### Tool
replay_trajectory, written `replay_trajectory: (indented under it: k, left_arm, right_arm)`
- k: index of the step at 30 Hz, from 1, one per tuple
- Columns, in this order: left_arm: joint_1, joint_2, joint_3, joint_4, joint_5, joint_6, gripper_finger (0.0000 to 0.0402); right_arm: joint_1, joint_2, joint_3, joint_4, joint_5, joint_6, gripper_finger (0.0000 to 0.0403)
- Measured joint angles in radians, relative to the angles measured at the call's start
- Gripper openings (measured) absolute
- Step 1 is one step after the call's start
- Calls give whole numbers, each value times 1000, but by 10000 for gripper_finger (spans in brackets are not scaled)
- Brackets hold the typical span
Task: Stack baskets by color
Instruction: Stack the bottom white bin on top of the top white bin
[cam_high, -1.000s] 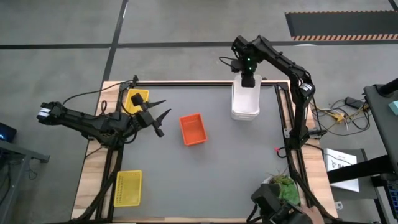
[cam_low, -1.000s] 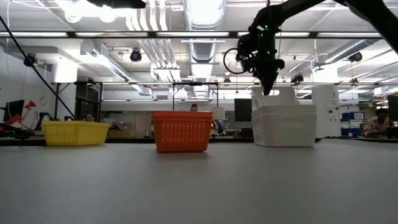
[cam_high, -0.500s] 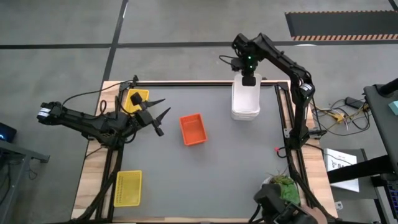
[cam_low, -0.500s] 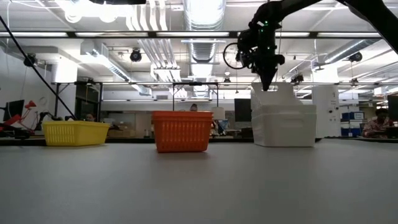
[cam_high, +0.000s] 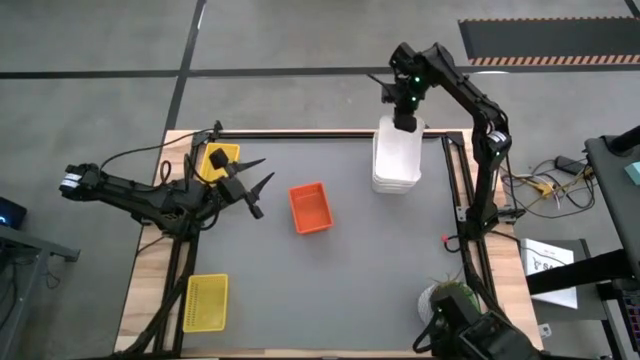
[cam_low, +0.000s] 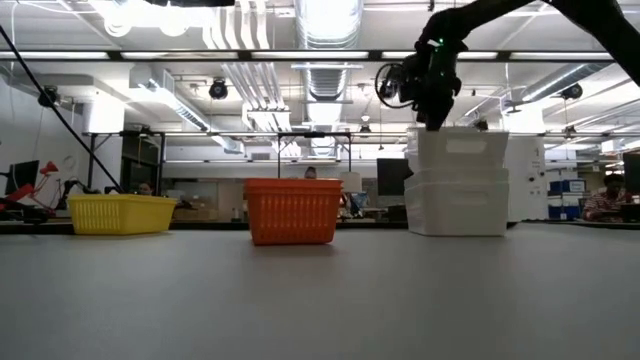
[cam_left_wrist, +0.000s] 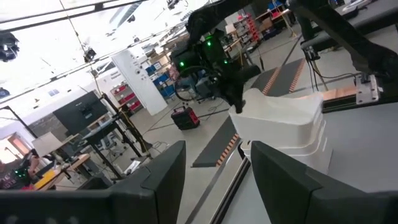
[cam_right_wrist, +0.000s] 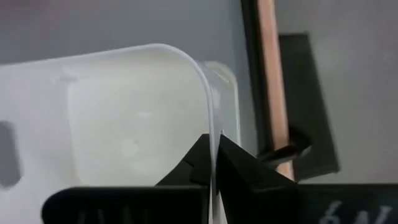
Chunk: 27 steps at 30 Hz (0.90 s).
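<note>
A grey table (cam_high: 340, 290) with wooden edges carries the baskets. At its far right, the white stack (cam_high: 396, 165) of smooth, round-cornered plastic tubs stands tallest, its top basket (cam_low: 462, 150) raised slightly above the two nested beneath. The right gripper (cam_high: 404, 121) pinches that top basket's thin far rim, jaws clamped tight on the wall. An orange mesh-sided basket (cam_high: 309, 207) sits near the table's middle. One yellow mesh basket (cam_high: 205, 301) lies at the near left corner, another (cam_high: 219, 160) at the far left. The left gripper (cam_high: 258, 192) hovers beside that far yellow basket, fingers spread and empty.
</note>
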<state>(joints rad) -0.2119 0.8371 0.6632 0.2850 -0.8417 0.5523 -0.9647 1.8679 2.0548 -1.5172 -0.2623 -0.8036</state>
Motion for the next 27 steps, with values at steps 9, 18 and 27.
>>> replay_trajectory:
  k: [9, 18, 27]
  left_arm:
    - [0, 6, 0, 31, 0, 31, 166]
    - [1, 8, 0, 47, 0, 37, 166]
    - [1, 12, 0, 58, 0, 30, 166]
  right_arm:
    - [-10, 0, -132, 90, 0, -42, 8]
    - [-9, 0, -261, 270, 0, -24, 8]
    - [-9, 0, -241, 262, 62, 31, 64]
